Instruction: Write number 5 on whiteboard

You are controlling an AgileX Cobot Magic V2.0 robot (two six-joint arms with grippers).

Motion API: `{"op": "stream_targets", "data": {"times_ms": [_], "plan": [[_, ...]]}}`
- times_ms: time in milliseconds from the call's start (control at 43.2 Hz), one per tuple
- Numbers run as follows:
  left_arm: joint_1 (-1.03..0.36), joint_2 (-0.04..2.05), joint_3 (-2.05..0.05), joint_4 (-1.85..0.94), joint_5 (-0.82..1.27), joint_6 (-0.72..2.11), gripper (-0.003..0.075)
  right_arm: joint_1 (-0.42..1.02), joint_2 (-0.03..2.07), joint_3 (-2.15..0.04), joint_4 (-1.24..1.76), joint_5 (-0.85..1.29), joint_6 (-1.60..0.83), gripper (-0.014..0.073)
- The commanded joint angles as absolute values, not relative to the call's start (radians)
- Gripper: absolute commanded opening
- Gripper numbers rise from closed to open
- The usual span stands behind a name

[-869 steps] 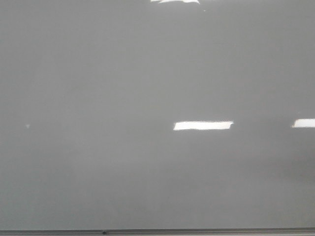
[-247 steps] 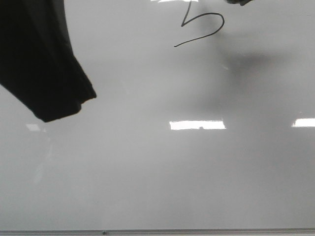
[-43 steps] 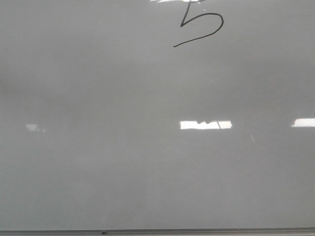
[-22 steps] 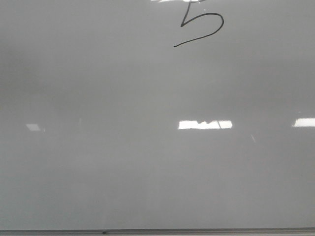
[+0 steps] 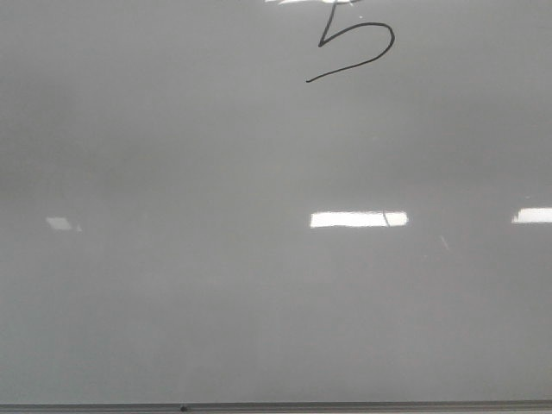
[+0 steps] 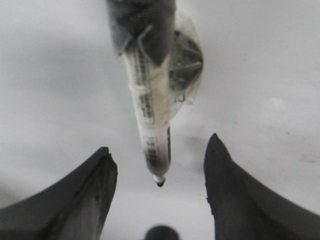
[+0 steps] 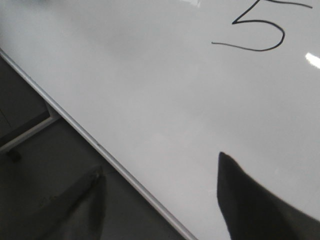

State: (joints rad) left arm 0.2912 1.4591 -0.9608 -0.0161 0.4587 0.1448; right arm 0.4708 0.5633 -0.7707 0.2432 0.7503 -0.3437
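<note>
At the far edge of the whiteboard (image 5: 172, 285), right of centre, sits the number 5 (image 5: 354, 47), its top cut off in the front view, so the writing looks done. The left gripper (image 6: 160, 200) carries a marker (image 6: 152, 135) between spread fingers; what fixes the marker I cannot tell. The right gripper (image 7: 160, 200) is spread and empty, over the near edge.

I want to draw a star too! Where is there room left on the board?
Lots! The whiteboard is bare everywhere below the number 5, down to its grey edge strip, and to the 5's left. Only the top middle, where the 5 sits, is taken.
</note>
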Motion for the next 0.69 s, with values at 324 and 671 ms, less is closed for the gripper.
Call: {"op": "stream_targets", "data": {"times_ms": [324,671], "plan": [[0.286,0.863,-0.742,-0.016,0.417,0.145,0.0386,0.346,0.567,-0.793,0.211,0.456,-0.183,0.0288],[0.102,0.497,-0.616,-0.123,0.390,0.275,-0.0013,0.212,0.478,-0.632,0.188,0.360,-0.136,-0.0060]]}}
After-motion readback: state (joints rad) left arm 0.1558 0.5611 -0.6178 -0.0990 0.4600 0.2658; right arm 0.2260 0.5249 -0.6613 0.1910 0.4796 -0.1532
